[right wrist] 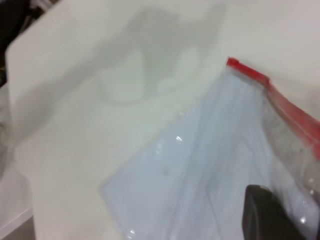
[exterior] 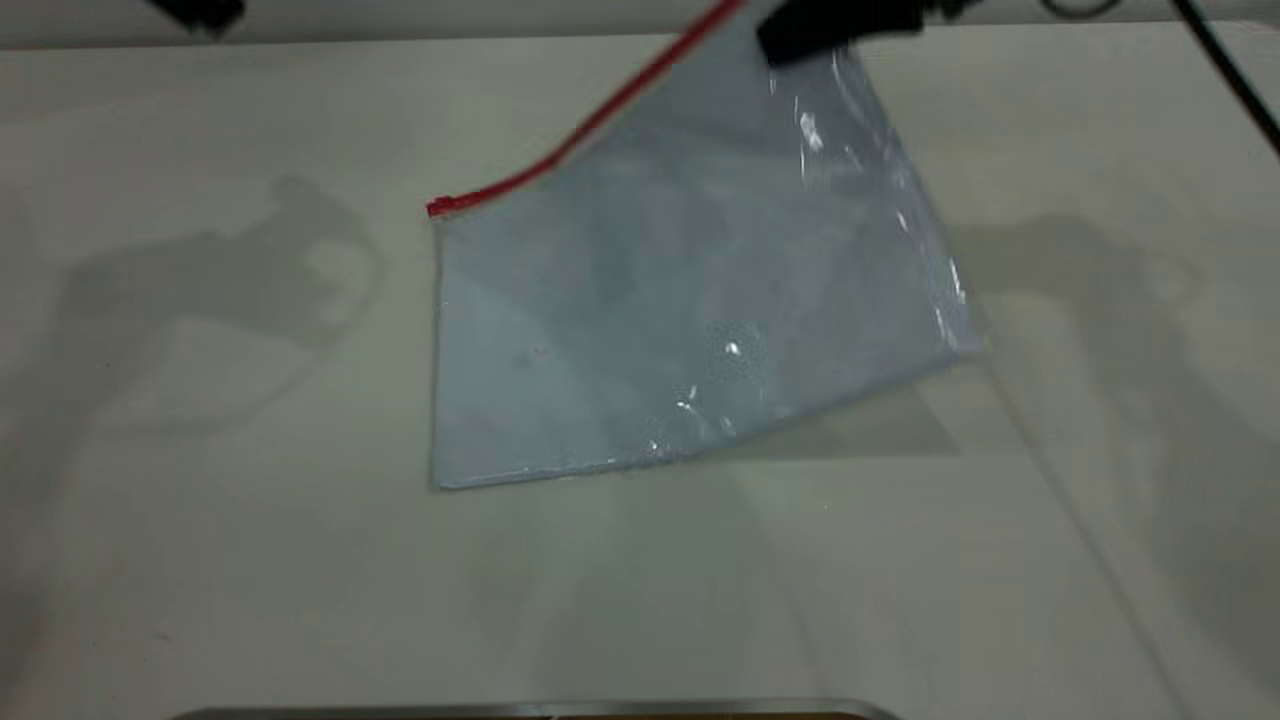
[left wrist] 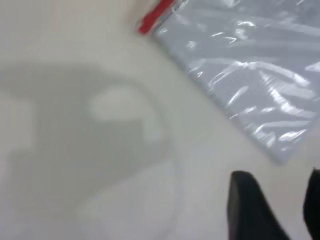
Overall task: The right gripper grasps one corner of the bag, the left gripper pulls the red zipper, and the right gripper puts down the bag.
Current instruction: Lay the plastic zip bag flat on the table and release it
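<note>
Right gripper (exterior: 835, 30) is letting go of the far right corner of the bag (exterior: 680, 300), that corner still up off the table (exterior: 200, 560) while the near left edge rests on the surface. The red zipper (exterior: 590, 125) slopes down from the gripper to the bag's far left corner. Left gripper (left wrist: 275, 210) hangs over bare table near the bag, fingers apart, holding nothing.
</note>
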You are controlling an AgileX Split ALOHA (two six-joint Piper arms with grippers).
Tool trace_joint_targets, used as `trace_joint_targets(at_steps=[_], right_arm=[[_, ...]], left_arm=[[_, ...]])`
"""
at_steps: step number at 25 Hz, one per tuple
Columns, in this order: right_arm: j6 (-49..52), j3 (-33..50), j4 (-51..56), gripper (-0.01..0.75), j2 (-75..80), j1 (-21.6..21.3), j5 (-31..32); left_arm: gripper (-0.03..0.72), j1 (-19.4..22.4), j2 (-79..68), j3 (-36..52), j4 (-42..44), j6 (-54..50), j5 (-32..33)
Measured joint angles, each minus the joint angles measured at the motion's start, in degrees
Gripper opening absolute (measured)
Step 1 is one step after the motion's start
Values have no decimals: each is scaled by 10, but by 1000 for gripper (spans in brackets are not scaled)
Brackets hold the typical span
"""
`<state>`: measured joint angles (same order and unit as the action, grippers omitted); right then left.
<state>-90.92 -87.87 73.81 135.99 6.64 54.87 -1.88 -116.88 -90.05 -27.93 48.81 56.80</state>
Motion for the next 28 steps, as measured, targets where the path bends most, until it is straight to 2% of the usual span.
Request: trace_joint_targets(at_steps=[4,6,8,12,14,17,20,25,28], right_arm=[[69,0,-37,307,33,0,-107],[112,0,-71,345,48,0,-161],[176,1,-121,359,56,-1,-203],[394,2,-296,362,58,-2,-218],[509,2,-422,363,51,-2,-217],[675,2,-572,363,32,-2,-172],[774,2,-618,363,1,-3,-80],[749,2,-585,363,-56,2,44],[722,2,-560,363,-92,10,110]], left_arm=[[477,0,62,0,-67,0,59],[488,0,99,0,-111,0,96],[493,0,131,1,-157,2,101],[494,-1,188,1,-192,-30,101],[496,-3,217,1,-191,-65,101],[495,-23,271,1,-164,-111,101],[495,-61,332,10,-109,-161,101],[495,-120,441,55,7,-259,101],[495,-130,515,101,66,-323,101]])
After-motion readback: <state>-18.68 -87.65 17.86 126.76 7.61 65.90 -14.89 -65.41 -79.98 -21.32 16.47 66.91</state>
